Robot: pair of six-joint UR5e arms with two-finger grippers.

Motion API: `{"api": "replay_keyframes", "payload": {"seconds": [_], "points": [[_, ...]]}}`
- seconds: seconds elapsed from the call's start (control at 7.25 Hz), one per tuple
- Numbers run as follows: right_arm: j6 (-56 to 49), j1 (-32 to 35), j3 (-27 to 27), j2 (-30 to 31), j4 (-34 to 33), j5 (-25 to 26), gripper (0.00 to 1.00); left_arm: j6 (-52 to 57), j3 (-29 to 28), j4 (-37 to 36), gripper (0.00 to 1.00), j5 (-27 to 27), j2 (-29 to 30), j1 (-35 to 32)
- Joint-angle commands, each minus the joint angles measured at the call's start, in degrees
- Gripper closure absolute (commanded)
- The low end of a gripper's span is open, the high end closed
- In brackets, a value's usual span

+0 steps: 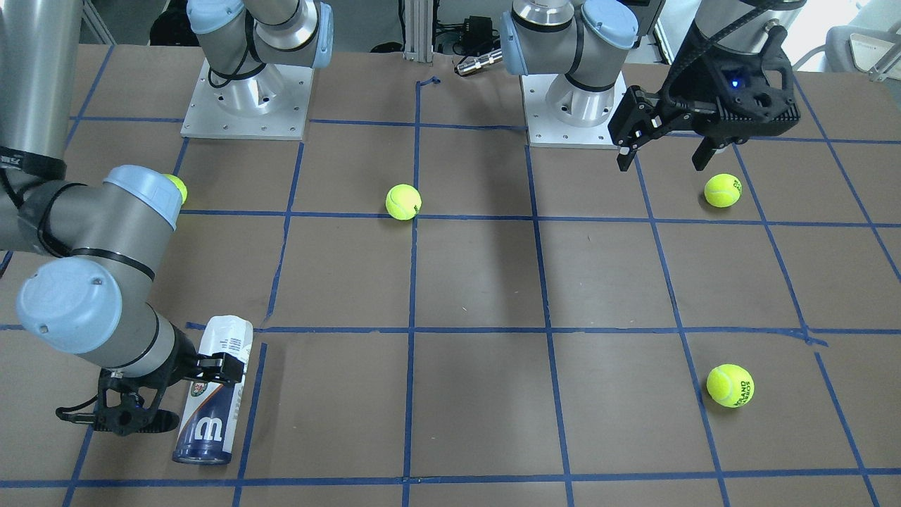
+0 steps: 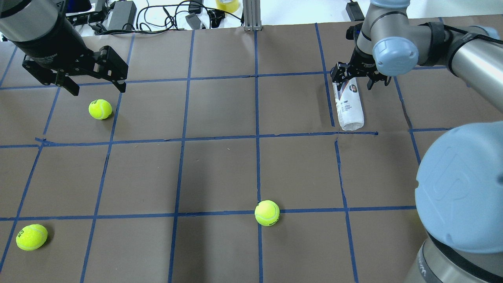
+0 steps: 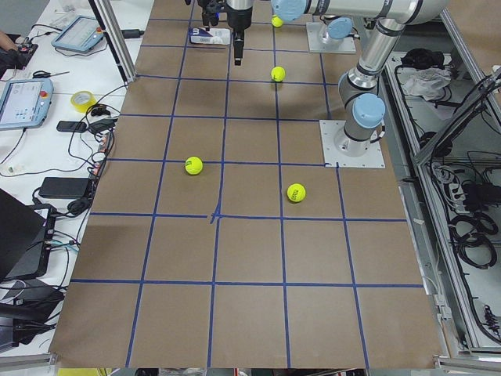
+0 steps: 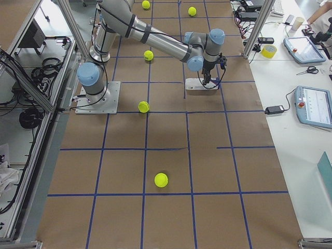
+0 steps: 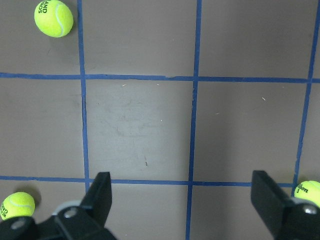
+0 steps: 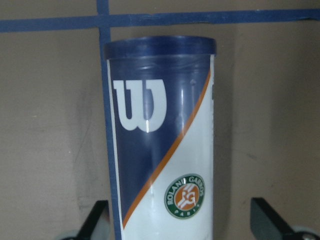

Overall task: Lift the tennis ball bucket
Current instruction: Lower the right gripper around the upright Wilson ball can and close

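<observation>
The tennis ball bucket is glossy smooth plastic, the table cover matt brown paper.

The tennis ball bucket is showing a white "W" on its navy band, ahead of the right gripper. Nearer that gripper, a round crest is reading "ROLAND GARROS PARIS". A tennis ball well ahead of the left gripper is carrying black lettering.

In the overhead view a brown tabletop bears a blue tape grid. Three yellow balls lie well apart on it: the upper-left ball, the lower-left ball and the lower-centre ball, which sits on a tape line. Past the top edge lie black cables and a tape roll.
</observation>
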State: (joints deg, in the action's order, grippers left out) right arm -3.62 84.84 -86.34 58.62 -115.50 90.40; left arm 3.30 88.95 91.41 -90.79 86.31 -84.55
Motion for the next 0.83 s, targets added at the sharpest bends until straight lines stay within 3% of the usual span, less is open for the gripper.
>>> {"api": "replay_keyframes", "payload": {"seconds": [0.0, 0.69], "points": [[-0.07, -0.02, -0.05, -2.1, -1.3, -1.54, 0.0, 0.04, 0.0, 0.0, 0.0, 0.0, 0.0, 0.0], [0.37, 0.15, -0.32, -4.74, -1.4, -1.28, 0.0, 0.04, 0.0, 0.0, 0.0, 0.0, 0.0, 0.0]]}}
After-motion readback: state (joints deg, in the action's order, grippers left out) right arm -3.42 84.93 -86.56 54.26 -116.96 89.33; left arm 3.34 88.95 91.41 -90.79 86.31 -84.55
